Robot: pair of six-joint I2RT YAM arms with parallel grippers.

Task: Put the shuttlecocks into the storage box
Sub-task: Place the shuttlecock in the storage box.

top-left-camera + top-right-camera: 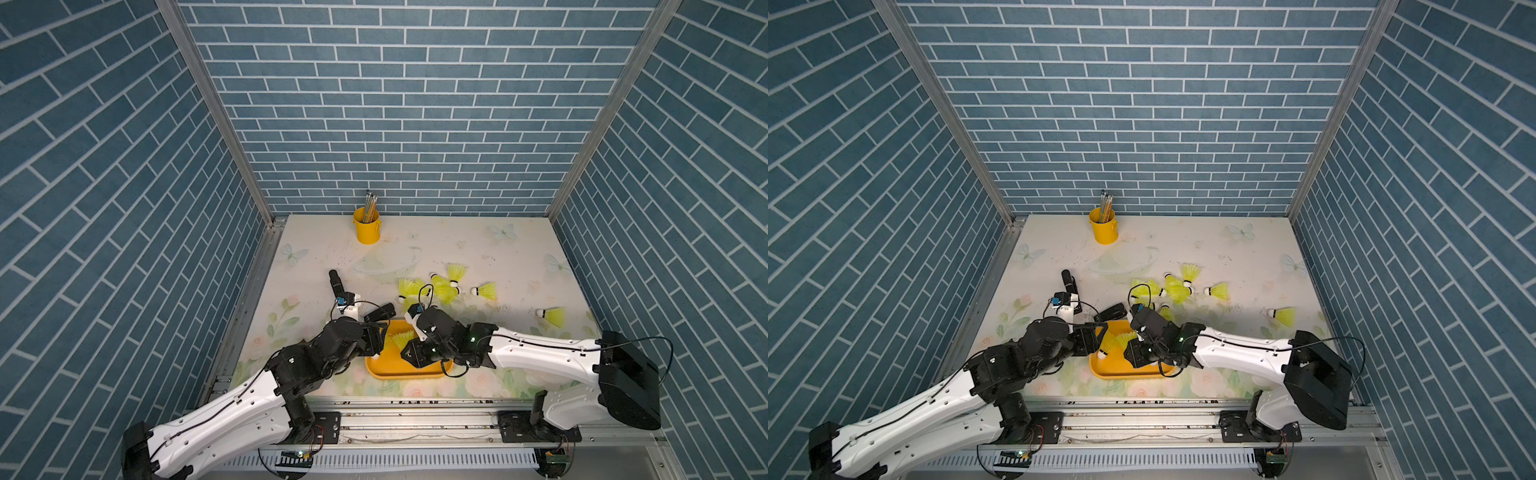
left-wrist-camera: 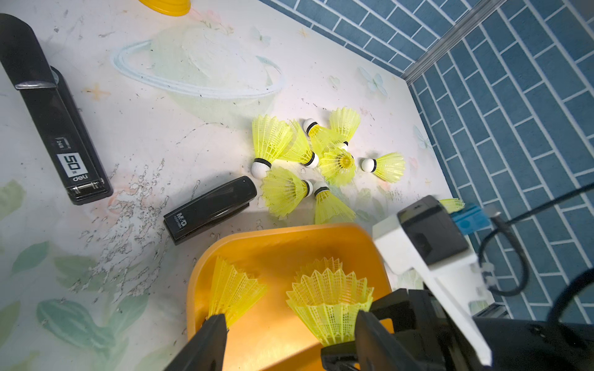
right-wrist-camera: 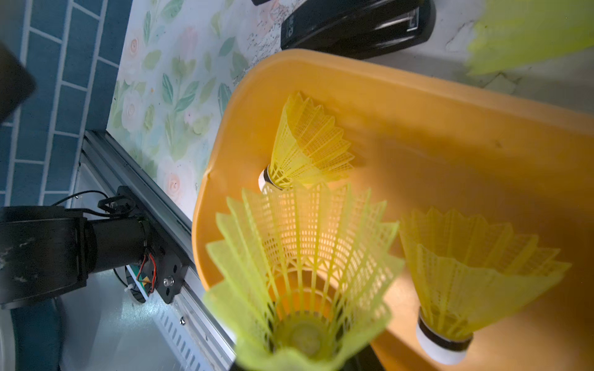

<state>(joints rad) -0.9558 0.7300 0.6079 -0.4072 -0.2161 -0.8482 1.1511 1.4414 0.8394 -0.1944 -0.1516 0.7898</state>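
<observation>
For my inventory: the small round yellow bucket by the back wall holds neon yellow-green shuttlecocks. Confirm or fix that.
Wrong contents: the small round yellow bucket by the back wall holds a bunch of thin pencils instead. Both top views show it.

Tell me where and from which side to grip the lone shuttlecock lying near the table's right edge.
Grip the lone shuttlecock at its white tip, by the black band, coming straight down and closing across it. It lies on its side with open table around it. The tip looks narrow and solid, while the mesh skirt would likely deform.
</observation>
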